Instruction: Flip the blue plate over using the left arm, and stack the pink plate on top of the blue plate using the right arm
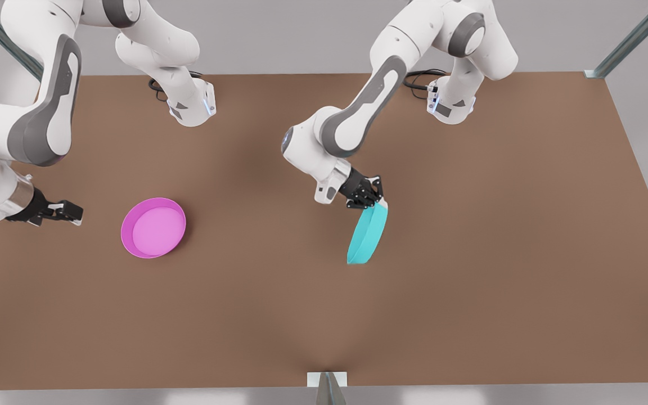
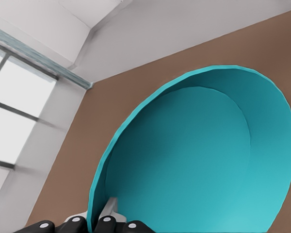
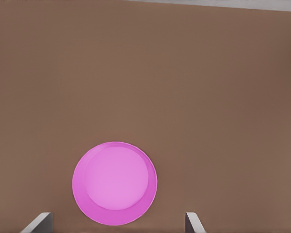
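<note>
The blue plate (image 1: 367, 235) hangs nearly on edge, tilted, its lower rim close to the table. My left gripper (image 1: 370, 200) is shut on its upper rim. In the left wrist view the blue plate (image 2: 203, 160) shows its hollow inside, with the rim pinched in the left gripper (image 2: 104, 216). The pink plate (image 1: 153, 227) lies flat and upright on the table at the front view's left. My right gripper (image 1: 71, 214) hovers beside it, farther to the front view's left, apart from it. In the right wrist view its fingers (image 3: 39, 222) stand open and wide, with the pink plate (image 3: 115, 183) beyond them.
The brown table (image 1: 470, 281) stretches bare around both plates. Both arm bases (image 1: 192, 107) stand at the far edge. A metal post (image 1: 328, 388) sits at the middle of the near edge, and frame struts (image 1: 628, 45) rise at the far corners.
</note>
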You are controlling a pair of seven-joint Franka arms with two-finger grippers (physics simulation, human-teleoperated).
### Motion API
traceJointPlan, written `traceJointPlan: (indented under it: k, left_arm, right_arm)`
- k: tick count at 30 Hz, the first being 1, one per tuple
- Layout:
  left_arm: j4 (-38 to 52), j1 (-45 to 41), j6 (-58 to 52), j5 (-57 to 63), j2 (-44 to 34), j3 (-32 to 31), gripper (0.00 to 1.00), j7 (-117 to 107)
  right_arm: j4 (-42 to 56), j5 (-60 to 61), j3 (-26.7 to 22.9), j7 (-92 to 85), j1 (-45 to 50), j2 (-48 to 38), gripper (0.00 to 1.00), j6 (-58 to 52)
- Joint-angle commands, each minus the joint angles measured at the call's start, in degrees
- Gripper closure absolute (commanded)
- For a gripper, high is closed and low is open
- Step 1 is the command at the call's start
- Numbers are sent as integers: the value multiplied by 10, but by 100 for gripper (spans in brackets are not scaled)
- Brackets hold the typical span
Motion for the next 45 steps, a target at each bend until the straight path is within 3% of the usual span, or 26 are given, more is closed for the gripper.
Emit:
traceJointPlan:
  k: [1,10,20,39,41,42,43,44,45]
  left_arm:
    - [0,0,-2,20,0,0,79,-3]
    - [-82,-58,-10,89,13,-4,79,-131]
    - [-146,-91,-11,193,24,-4,79,-114]
    - [-132,-108,-16,227,101,-4,75,-101]
    - [-129,-109,-20,226,104,-4,68,-101]
    - [-129,-109,-20,226,104,-4,58,-101]
    - [-129,-109,-20,226,104,-4,24,-101]
    - [-129,-110,-21,227,105,-4,0,-102]
    - [-128,-112,-21,227,108,-4,0,-102]
  right_arm:
    - [1,0,0,0,0,0,0,-1]
    - [-2,11,2,9,10,-3,0,14]
    - [2,15,0,1,3,-4,0,14]
    - [0,15,-1,0,1,-4,0,10]
    - [0,15,-1,0,1,-4,0,9]
    - [-1,15,-1,-1,-1,-4,0,9]
    - [0,15,-1,-1,-3,-4,0,10]
    - [0,15,-1,-1,-3,-4,0,10]
    - [1,15,-1,-1,-3,-4,0,10]
